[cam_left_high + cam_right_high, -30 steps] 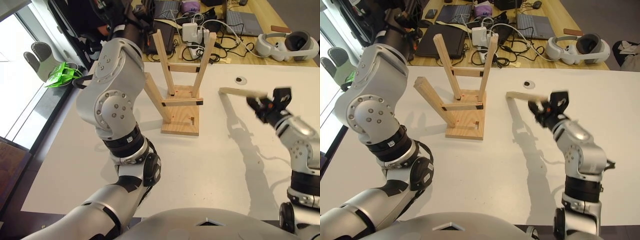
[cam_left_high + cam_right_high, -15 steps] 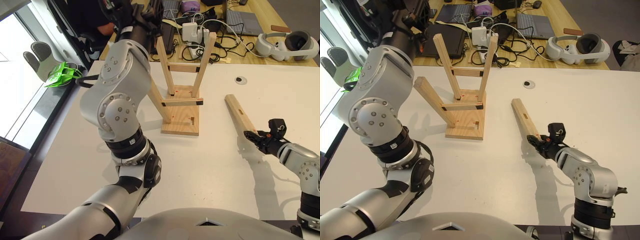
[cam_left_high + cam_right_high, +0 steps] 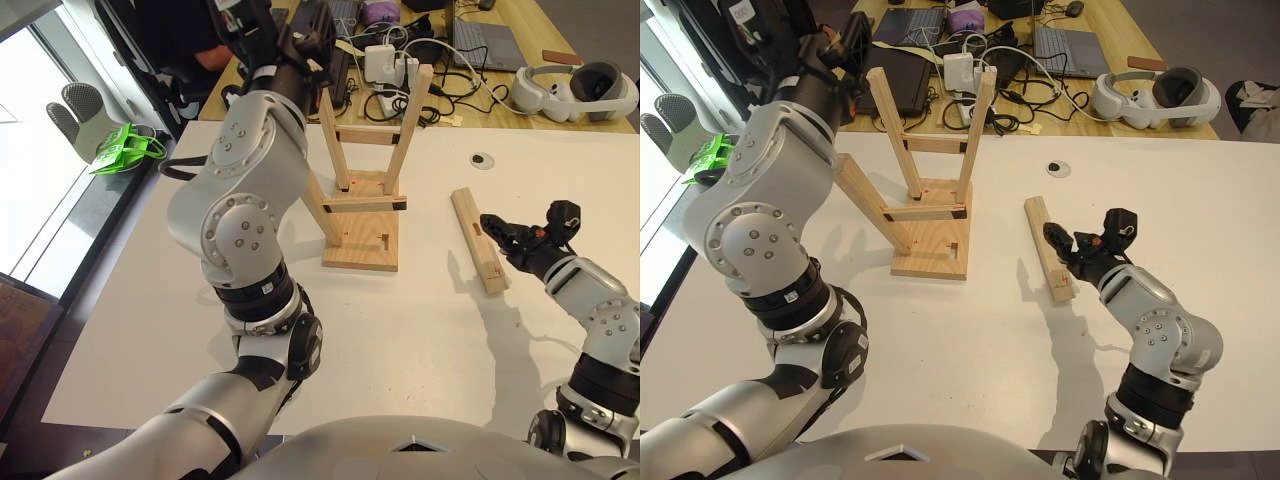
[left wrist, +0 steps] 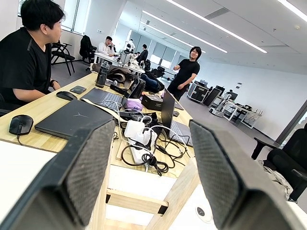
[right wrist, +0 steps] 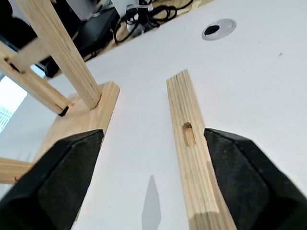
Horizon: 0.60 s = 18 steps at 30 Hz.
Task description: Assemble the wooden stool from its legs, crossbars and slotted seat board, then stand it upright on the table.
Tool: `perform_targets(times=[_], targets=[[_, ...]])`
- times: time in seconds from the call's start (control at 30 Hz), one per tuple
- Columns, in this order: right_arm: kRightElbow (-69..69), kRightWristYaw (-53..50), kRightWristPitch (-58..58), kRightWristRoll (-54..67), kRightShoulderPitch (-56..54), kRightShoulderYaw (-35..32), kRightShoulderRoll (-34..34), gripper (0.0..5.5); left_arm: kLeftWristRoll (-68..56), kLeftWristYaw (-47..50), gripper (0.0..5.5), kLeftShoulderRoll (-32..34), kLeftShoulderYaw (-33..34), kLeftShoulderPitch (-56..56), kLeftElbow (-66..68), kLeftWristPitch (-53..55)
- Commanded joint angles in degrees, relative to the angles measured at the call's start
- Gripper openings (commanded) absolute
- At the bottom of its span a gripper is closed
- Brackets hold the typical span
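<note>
**Clerk:** Item one, right gripper (image 3: 1056, 239). Fingers?

**Checker:** Black pads (image 5: 242, 179) spread wide, gripping nothing. Below them lies the loose leg (image 5: 188, 143), a pale square-section wooden bar with an oval mortise in its upper face. It rests flat on the white table (image 3: 400, 340). Neither pad touches it.

**Clerk:** Item two, left gripper (image 4: 151, 143)?

**Checker:** Padded fingers (image 4: 79, 172) likewise parted and empty. They are raised near the top end of one upright leg (image 3: 330, 125) of the part-built stool.

**Clerk:** Stool, condition?

**Checker:** Rectangular light-wood seat board (image 3: 362, 252), face down on the table. Three legs stand in it, one of them a leaning leg (image 3: 318, 212) tilted outward on the left. One crossbar joins the far two; the near crossbar's right end is free. One slot (image 3: 385, 240) at the near corner looks vacant. The loose leg lies to the board's right, apart from it.

**Clerk:** Step in hand?

**Checker:** In my judgement, fetching the fourth leg. The next move calls for closing the right fingers across the leg's narrow faces, then lifting it and turning it upright. Its end then seats in the vacant slot, mortise toward a crossbar. Standing the stool up comes afterwards.
</note>
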Motion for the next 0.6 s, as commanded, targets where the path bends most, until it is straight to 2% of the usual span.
perform_targets(times=[0.03,0.23,0.6], targets=[[0.18,-5.03,-0.80,2.61,-3.15,-3.47,4.12,3.86,0.42,0.44,2.87,-2.05,0.66,0.79,-0.11,-0.41],[1.30,-10.27,-2.60,4.08,-5.68,-4.74,7.57,3.86,1.06,0.42,2.87,-0.46,1.89,0.59,-0.06,-0.51],[4.12,-12.64,-4.07,3.46,-5.61,-3.88,6.56,3.86,2.04,-0.17,2.87,-0.19,2.50,0.65,0.01,-0.49]])
